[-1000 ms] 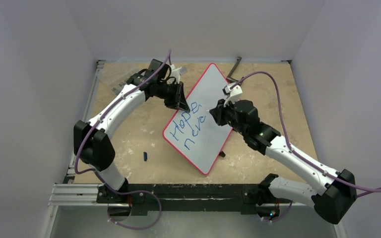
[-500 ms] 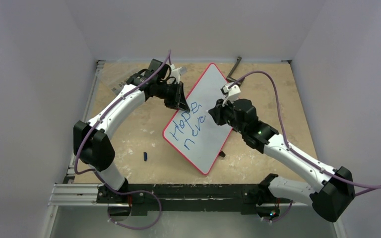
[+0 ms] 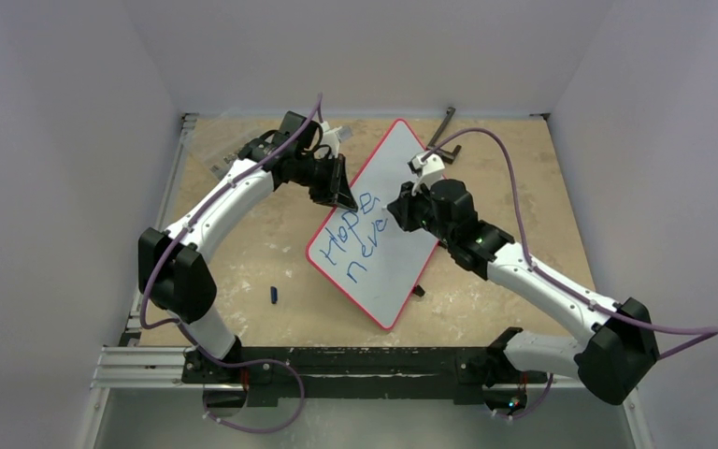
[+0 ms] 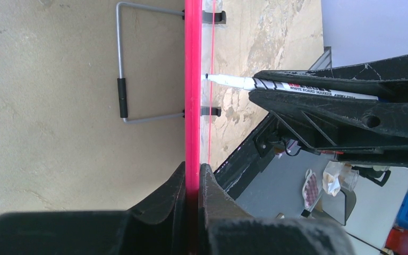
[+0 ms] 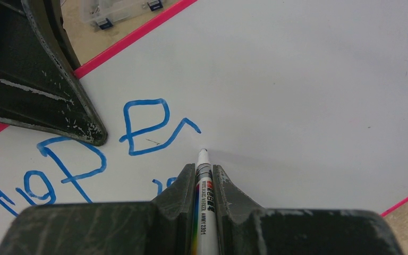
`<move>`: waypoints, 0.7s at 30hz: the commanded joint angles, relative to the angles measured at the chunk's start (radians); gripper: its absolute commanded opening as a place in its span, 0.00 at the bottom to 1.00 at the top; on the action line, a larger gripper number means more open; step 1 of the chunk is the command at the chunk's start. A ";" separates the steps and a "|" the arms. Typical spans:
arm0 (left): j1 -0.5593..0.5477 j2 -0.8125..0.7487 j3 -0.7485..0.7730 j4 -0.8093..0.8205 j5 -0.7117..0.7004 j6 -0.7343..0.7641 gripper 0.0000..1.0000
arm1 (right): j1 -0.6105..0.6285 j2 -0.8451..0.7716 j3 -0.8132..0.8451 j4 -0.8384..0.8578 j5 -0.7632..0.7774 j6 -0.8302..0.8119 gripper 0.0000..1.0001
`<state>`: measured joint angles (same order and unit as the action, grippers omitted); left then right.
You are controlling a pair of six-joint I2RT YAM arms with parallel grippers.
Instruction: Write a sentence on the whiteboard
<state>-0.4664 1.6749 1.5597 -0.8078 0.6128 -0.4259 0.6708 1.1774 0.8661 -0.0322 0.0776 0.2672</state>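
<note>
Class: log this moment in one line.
left hand: shut on whiteboard rim | right hand: shut on marker, tip at board | sentence: unfinished

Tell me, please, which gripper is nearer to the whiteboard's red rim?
Left. The left gripper is clamped right on the rim; the right gripper holds a marker over the whiteboard's white face, inside the rim.

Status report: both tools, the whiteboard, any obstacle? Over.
Left tool shut on whiteboard rim. Right tool shut on marker, tip at the blue sentence. Nothing seen in the way.
</note>
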 commanded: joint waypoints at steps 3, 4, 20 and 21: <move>0.005 -0.062 0.030 0.010 -0.081 0.034 0.00 | -0.014 0.010 0.033 0.053 -0.023 -0.011 0.00; 0.005 -0.061 0.030 0.010 -0.081 0.033 0.00 | -0.015 0.010 0.026 0.053 -0.022 -0.010 0.00; 0.006 -0.061 0.030 0.010 -0.082 0.033 0.00 | -0.028 -0.057 -0.123 0.049 -0.025 0.036 0.00; 0.005 -0.061 0.031 0.010 -0.080 0.033 0.00 | -0.028 -0.064 -0.129 0.048 -0.024 0.040 0.00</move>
<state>-0.4660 1.6733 1.5597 -0.8112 0.6086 -0.4263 0.6403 1.1362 0.7712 0.0227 0.0628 0.2798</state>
